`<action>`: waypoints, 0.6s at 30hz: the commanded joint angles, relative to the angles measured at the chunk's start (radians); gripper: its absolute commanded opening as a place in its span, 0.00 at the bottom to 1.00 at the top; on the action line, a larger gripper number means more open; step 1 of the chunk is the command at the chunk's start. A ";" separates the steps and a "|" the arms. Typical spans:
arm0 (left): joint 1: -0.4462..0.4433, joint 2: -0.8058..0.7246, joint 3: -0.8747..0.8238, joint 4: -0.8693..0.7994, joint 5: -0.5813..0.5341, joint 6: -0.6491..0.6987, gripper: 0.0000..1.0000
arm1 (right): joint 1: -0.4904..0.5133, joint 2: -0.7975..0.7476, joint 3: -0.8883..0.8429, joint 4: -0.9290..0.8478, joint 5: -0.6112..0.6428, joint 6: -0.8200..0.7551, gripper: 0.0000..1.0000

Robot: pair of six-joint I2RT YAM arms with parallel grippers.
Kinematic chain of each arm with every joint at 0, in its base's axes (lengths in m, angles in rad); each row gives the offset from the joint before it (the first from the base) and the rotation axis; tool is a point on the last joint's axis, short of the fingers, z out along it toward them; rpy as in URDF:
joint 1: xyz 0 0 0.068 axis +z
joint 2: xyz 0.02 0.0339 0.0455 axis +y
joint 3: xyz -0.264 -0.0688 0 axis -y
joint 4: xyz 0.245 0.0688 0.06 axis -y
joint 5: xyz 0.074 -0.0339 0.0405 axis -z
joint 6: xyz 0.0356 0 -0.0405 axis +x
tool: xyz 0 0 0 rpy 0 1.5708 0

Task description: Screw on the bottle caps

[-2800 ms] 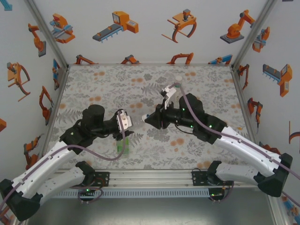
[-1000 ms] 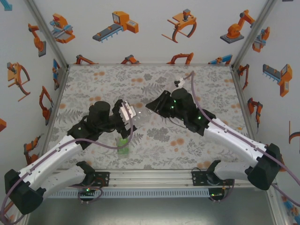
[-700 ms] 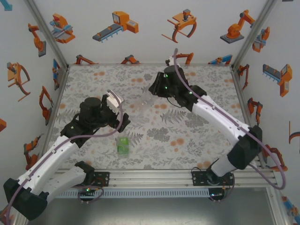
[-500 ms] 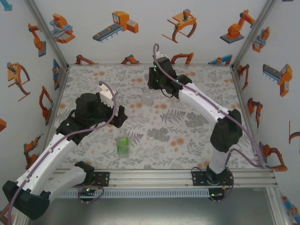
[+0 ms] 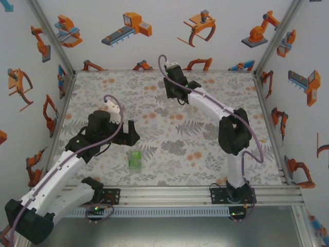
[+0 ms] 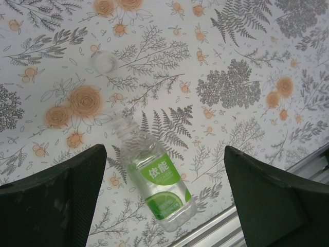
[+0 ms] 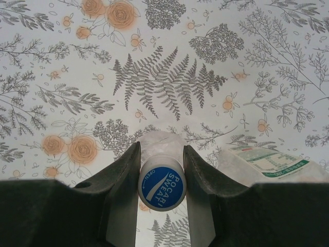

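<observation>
The right arm has swung away from the middle to the far side of the worktop (image 5: 216,154), taking a bottle with it. The right claw (image 7: 161,150) is closed snug on that clear bottle (image 7: 160,140), with 1 finger on each side of its blue cap (image 7: 162,191). The cap is on, so I think this bottle is done and is being put away. Another bottle (image 7: 262,163), with a green and white label, sits just beside the right finger. It could get bumped when the arm sets its bottle down.

The left arm has pulled back too. The left claw (image 6: 163,152) is wide open and holds nothing. Below it is the green bottle (image 6: 159,188), near the front edge, with its neck bare. I cannot tell if it stands or lies. A loose cap (image 6: 104,62) rests on the flower print, apart from it. That cap likely goes on next, and nothing sits between the 2.
</observation>
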 commanded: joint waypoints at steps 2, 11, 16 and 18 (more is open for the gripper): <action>0.005 -0.024 -0.006 0.018 -0.010 -0.040 0.87 | 0.001 -0.028 -0.044 0.046 0.001 -0.019 0.25; 0.004 -0.018 0.004 -0.002 -0.021 -0.059 0.87 | 0.001 -0.053 -0.060 0.060 0.001 -0.005 0.49; 0.005 -0.029 -0.004 -0.022 -0.113 -0.158 0.89 | 0.001 -0.086 -0.012 0.023 0.007 -0.020 0.56; 0.003 -0.031 -0.013 -0.025 -0.123 -0.191 0.90 | 0.001 -0.101 0.008 0.003 -0.005 -0.021 0.57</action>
